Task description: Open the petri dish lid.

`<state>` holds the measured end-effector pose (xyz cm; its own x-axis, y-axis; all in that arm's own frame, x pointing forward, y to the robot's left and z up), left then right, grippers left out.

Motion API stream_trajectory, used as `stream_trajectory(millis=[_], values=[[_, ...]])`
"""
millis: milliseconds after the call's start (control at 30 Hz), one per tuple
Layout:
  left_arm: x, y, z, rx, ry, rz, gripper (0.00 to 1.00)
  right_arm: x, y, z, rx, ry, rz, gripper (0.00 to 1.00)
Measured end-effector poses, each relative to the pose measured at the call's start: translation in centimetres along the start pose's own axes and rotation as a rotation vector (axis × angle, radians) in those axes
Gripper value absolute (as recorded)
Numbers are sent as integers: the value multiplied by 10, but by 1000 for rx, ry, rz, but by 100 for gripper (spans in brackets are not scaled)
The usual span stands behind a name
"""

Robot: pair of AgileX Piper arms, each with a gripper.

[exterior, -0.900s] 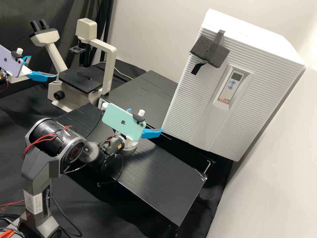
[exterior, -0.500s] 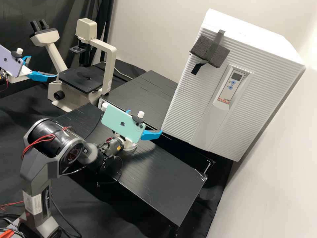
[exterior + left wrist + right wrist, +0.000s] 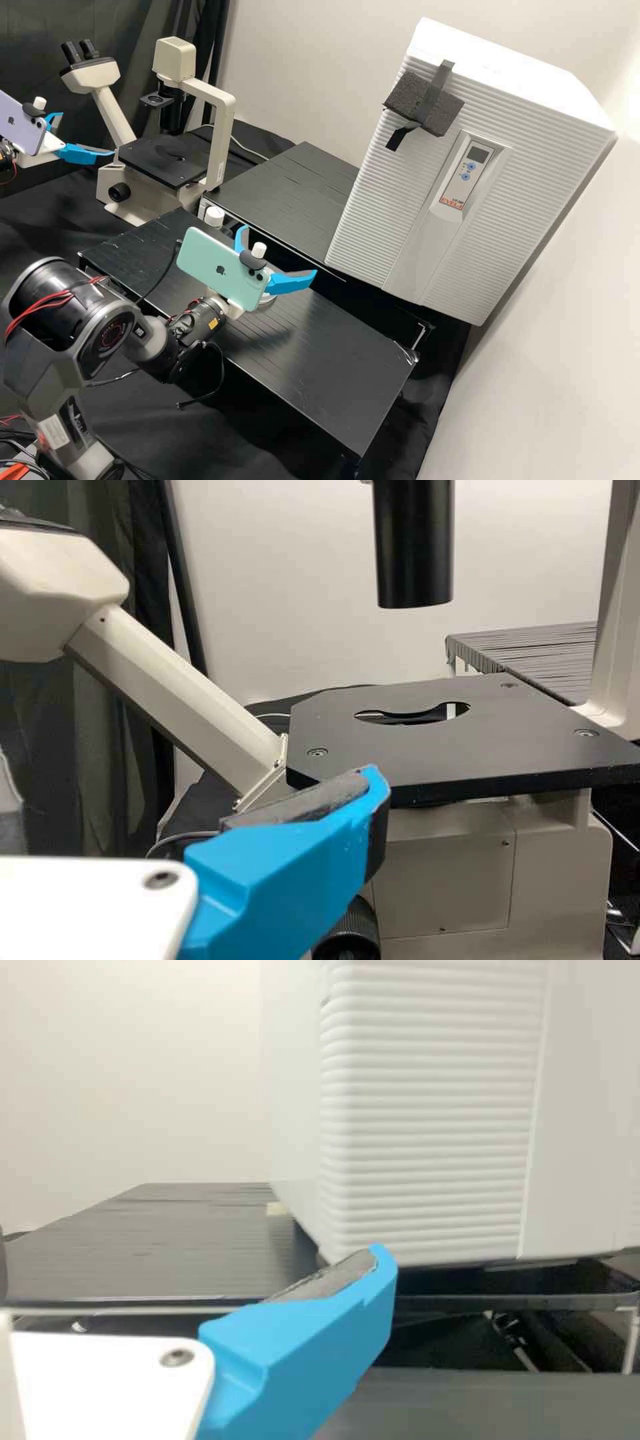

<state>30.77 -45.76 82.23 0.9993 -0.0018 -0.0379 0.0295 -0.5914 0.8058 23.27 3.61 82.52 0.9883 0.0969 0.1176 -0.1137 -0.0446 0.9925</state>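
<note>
My white, blue-fingered left gripper [image 3: 87, 134] and right gripper [image 3: 280, 250]: spread, empty. Approach step, I judge; next, align the latter with pale round probable dish [image 3: 268, 301], its 6 o'clock.

Perhaps 1 dish [image 3: 268, 302], partly hidden behind the green phone [image 3: 223, 269].

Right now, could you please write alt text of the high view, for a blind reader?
The right arm's open gripper is above a black bench, near a large white ribbed cabinet. Toward the left edge, the left arm's open gripper is near a cream microscope.
</note>
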Motion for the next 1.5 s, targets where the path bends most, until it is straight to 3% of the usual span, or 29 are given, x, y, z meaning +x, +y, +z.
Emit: stream_trajectory(millis=[700, 1033, 1367, 1400, 1500], values=[[0, 0, 0, 0, 0, 0, 100, -17, -19, 3, -13, -21, -84, 100], [0, 0, 0, 0, 0, 0, 100, -14, -28, 14, -19, -74, -120, 100], [0, 0, 0, 0, 0, 0, 100, -12, -26, 16, -17, -86, -107, 100], [0, 0, 0, 0, 0, 0, 100, -12, -26, 16, -17, -86, -107, 0], [0, 0, 0, 0, 0, 0, 100, -12, -26, 16, -17, -86, -107, 0]])
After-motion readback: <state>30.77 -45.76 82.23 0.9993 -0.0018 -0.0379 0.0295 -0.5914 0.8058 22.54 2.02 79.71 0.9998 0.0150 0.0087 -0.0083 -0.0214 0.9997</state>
